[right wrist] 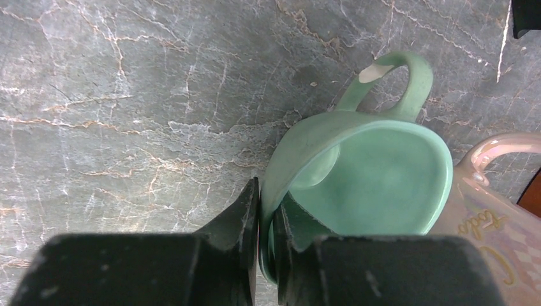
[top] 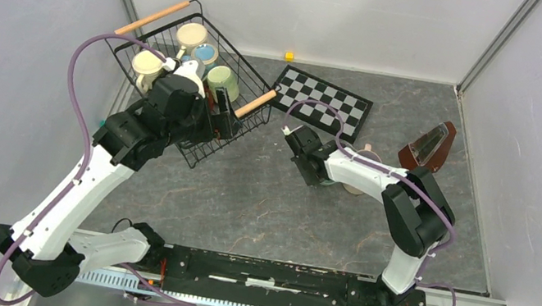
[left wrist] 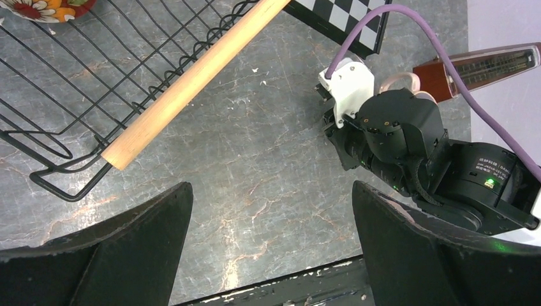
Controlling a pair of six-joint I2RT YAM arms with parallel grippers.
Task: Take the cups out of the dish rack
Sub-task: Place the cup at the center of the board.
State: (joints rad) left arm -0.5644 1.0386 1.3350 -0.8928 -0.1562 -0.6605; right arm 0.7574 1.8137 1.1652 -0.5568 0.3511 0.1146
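Item 1, green mug (right wrist: 376, 172): out of the rack, on the open tabletop (right wrist: 127, 95) to your right. The right gripper (right wrist: 266, 204) has its fingers (right wrist: 239, 217) pinching the near rim, one inside the wall and one outside. The handle points away from the wrist. You cannot tell whether the base rests on the tabletop.

Item 2, pink mug (right wrist: 491, 236): just beside the green mug, on its right, handle up and outward.

Item 3, dish rack (top: 224, 137): far left corner, set at an angle, with a wooden handle (left wrist: 191, 83) on its near rim. Inside you see a cream mug (top: 192, 33), a blue-lined mug (top: 204, 54), a second cream mug (top: 147, 63) and a light green mug (top: 223, 81), the light green one bottom up.

Item 4, left gripper (left wrist: 271, 191): over the rack's near end, fingers spread wide with nothing between them.

Item 5, checkered board (top: 322, 102): flat, right of the rack.

Item 6, metronome (top: 428, 146): beyond the right arm, near the pink mug.
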